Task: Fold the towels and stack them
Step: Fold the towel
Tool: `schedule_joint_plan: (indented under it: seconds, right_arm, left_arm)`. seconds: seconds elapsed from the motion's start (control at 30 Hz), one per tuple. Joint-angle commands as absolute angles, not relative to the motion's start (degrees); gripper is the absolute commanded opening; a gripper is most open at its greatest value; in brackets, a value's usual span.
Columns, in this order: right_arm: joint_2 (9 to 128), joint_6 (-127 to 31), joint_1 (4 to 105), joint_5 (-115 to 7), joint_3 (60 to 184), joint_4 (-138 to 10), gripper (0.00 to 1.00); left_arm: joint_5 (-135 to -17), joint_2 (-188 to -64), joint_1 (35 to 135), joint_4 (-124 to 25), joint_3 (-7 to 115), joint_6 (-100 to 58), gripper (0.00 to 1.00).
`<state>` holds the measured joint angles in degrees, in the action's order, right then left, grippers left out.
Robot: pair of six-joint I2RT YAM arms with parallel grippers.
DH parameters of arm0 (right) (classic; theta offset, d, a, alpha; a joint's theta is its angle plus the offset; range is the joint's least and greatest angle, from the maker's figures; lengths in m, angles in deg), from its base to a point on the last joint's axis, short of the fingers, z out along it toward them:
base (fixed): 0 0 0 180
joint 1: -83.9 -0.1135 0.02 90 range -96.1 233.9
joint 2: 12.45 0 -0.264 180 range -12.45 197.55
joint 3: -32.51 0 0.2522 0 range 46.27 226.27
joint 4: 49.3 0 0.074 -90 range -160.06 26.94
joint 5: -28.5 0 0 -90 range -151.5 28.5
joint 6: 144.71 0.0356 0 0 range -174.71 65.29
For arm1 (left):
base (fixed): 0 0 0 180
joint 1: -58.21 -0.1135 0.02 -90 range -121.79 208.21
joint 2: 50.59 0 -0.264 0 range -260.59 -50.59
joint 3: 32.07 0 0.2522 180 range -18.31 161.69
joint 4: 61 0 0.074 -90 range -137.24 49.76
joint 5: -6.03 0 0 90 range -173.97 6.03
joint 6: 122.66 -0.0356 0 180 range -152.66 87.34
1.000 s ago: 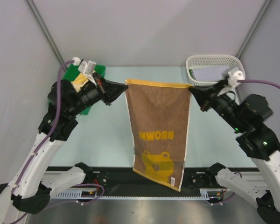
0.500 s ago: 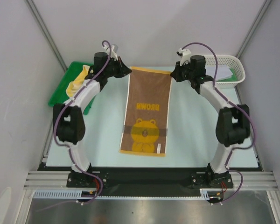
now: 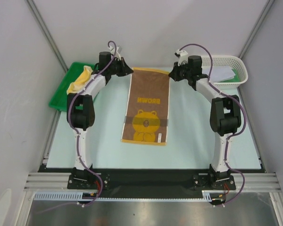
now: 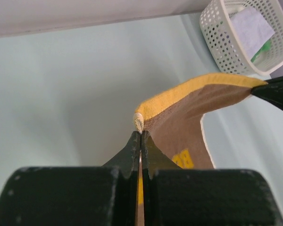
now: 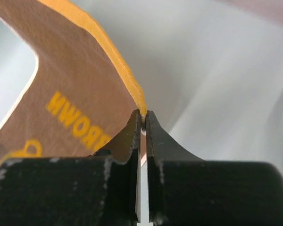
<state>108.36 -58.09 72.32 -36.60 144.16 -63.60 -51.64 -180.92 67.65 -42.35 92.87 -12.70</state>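
Pinching the brown towel (image 3: pixel 146 108) by its two top corners, jaws clamped tight on cloth: left gripper (image 3: pixel 128 71) upper left, right gripper (image 3: pixel 171 74) upper right. Towel runs down mid-frame on the table (image 3: pixel 203 136), bear print at the bottom end.

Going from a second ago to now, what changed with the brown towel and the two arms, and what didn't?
Both arms went from raised near their bases to stretched low toward the far side. That took the brown towel from hanging in the air to lying lengthwise on the table. Nothing was let go: the left gripper and right gripper stay shut on its far corners. The green tray and white basket did not move.
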Motion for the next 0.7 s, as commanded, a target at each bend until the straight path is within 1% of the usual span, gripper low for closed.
schedule_joint_plan:
  seconds: [0.0,0.07,0.17,0.2,0.3,0.43,0.57,0.67]
  right_arm:
    - [100.68,-57.26,70.54,-37.94,138.05,-65.43,0.0]
    - [97.78,-57.52,68.96,-40.13,132.27,-66.39,0.0]
    - [93.38,-57.26,67.47,-41.55,127.23,-67.54,0.0]
    - [91.19,-56.65,67.2,-41.46,124.69,-68.06,0.0]
    - [87.49,-56.21,65.62,-42.95,118.72,-69.04,0.0]
    - [80.73,-53.58,64.12,-44.72,111.76,-69.56,0.0]
    - [77.64,-50.23,62.63,-43.75,106.22,-69.82,0.0]
    - [76.33,-49.53,60.26,-44.63,103.76,-71.4,0.0]
  left_arm:
    - [-49.79,-172.16,67.27,-43.55,86.14,-16.84,0.0]
    - [-49.35,-169.61,67.27,-43.81,82.26,-17.37,0.0]
    - [-50.22,-164.16,67.27,-44.95,73.12,-16.93,0.0]
    - [-50.75,-161.02,67.27,-46.26,68.14,-16.24,0.0]
    - [-51.98,-157.22,67.27,-46.97,59.95,-15.79,0.0]
    - [-50.58,-152.65,67.35,-46.36,53.42,-14.91,0.0]
    - [-51.19,-148.16,67.79,-46.62,45.17,-13.59,0.0]
    - [-51.89,-145.09,68.23,-45.57,42.08,-14.03,0.0]
